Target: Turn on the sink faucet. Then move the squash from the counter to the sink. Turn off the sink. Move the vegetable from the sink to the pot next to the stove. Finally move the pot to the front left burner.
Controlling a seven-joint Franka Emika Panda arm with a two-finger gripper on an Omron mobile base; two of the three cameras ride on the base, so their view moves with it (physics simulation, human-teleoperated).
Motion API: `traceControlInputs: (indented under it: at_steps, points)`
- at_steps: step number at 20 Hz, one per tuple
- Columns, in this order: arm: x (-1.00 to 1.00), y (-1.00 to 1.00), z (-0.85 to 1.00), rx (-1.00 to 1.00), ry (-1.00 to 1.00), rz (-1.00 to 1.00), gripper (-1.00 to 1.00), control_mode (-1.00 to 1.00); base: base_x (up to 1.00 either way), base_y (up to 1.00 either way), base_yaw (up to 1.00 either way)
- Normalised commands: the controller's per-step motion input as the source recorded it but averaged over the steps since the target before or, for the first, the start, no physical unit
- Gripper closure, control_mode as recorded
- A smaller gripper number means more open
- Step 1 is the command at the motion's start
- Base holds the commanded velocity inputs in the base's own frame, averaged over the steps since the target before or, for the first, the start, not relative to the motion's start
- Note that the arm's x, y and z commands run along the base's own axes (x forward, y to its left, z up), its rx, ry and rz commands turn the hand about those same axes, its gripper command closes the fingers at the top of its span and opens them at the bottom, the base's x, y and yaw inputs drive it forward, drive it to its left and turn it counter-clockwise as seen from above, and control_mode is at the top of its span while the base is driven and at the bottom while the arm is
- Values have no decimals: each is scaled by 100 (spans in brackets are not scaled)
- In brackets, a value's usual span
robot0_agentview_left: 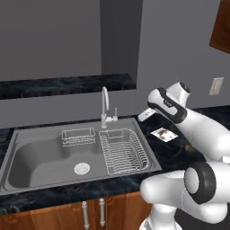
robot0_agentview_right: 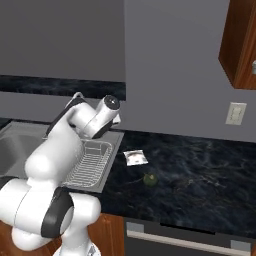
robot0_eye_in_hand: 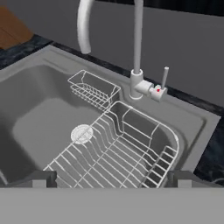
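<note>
**Nothing done yet: faucet dry, squash waiting on the table**

By the look of things the task stands at its very first step. The sink faucet (robot0_eye_in_hand: 137, 41) shows no stream from its spout, and its small lever handle (robot0_eye_in_hand: 162, 82) stands up beside the base, so the water is judged to be off. The gripper (robot0_eye_in_hand: 112, 178) hangs over the right part of the sink (robot0_agentview_left: 27, 152), above the large wire rack (robot0_eye_in_hand: 127, 153), facing the faucet base; its two fingertips sit wide apart at the bottom corners of the hand view, nothing between them, so it is spread and empty.

The squash (robot0_agentview_right: 149, 179) lies on the black veined table (robot0_agentview_right: 200, 170) to the right of the sink, near a small white packet (robot0_agentview_right: 135, 157) and well apart from the basin. It has not been moved. Everything therefore remains: turning on the water, carrying the squash to the sink, shutting the water off, then the pot and the burner. Neither the pot nor the stove can be made out from here.

The sink is a grey steel basin with a round drain (robot0_agentview_left: 81, 168) and a smaller wire basket (robot0_agentview_left: 78, 136) at the back. The table is dark marble-like slab over brown wooden doors (robot0_agentview_left: 54, 218). Behind it the walls are plain grey, with a light switch plate (robot0_agentview_right: 235, 113) and a wooden wall cabinet (robot0_agentview_right: 242, 42) at the upper right.
</note>
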Motion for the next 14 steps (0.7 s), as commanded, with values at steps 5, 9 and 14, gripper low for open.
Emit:
traceControlInputs:
  at_steps: [5,9,14]
  points:
    - [20,7,-27,0,-2,15,-100,-100,0,0,0]
    - [33,2,-24,0,-2,20,-100,-100,0,0,0]
    - [15,2,-11,0,0,2,-100,-100,0,0,0]
